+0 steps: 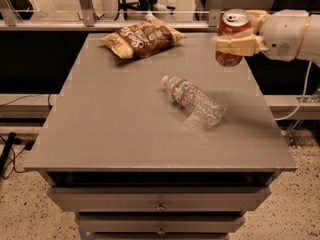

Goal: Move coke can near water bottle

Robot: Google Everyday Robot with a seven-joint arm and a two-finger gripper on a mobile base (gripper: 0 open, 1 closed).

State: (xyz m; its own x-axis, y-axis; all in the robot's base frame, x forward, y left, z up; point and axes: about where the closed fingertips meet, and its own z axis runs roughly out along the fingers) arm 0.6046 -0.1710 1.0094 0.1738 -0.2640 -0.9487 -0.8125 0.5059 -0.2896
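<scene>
My gripper is at the upper right, above the table's far right part, shut on the coke can. The can is orange-red with a silver top and pull tab, held upright in the air, its middle wrapped by the cream fingers. The water bottle is clear and crinkled with a white cap and red-and-green label band. It lies on its side near the table's middle right, cap pointing up-left. The can hangs above and to the right of the bottle, apart from it.
A brown chip bag lies at the far middle of the grey table. The table has drawers below its front edge. A railing and dark gap run behind the table. Cables lie on the floor at left.
</scene>
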